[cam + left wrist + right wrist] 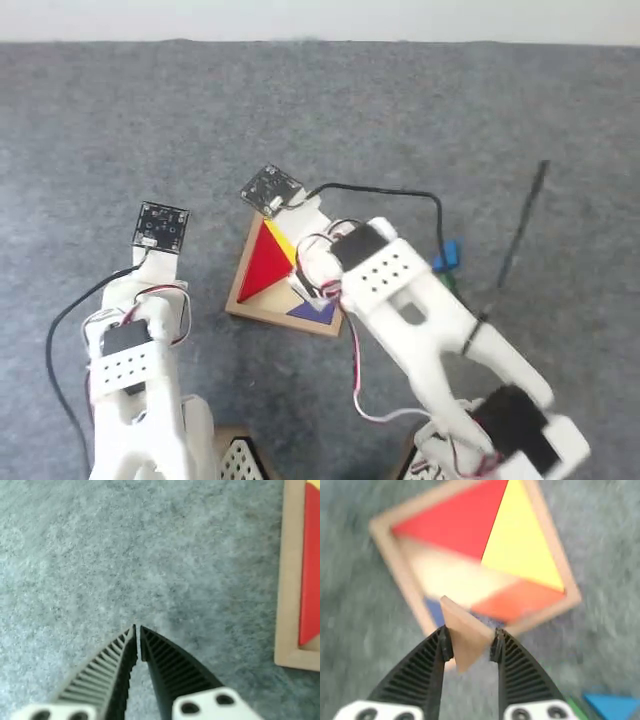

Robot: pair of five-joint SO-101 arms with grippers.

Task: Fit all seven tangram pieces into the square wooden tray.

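The square wooden tray [243, 303] lies on the grey mat between the arms. A red triangle [262, 265], a yellow triangle [282, 240] and a dark blue piece [310, 311] lie in it. The right wrist view shows the tray [387, 547] with its red triangle [455, 522], yellow triangle [520, 545], an orange piece [515, 600] and a bare patch of tray floor. My right gripper [469, 642] is shut on a tan wooden piece [462, 630], held above the tray's near edge. My left gripper [137, 630] is shut on nothing, over bare mat beside the tray's rim [288, 580].
A light blue piece [447, 254] and a green one [451, 284] lie on the mat to the right of the tray; the blue piece [612, 703] also shows past my right fingers. A black cable [400, 192] arcs behind the tray. A thin dark cable rises from my right arm.
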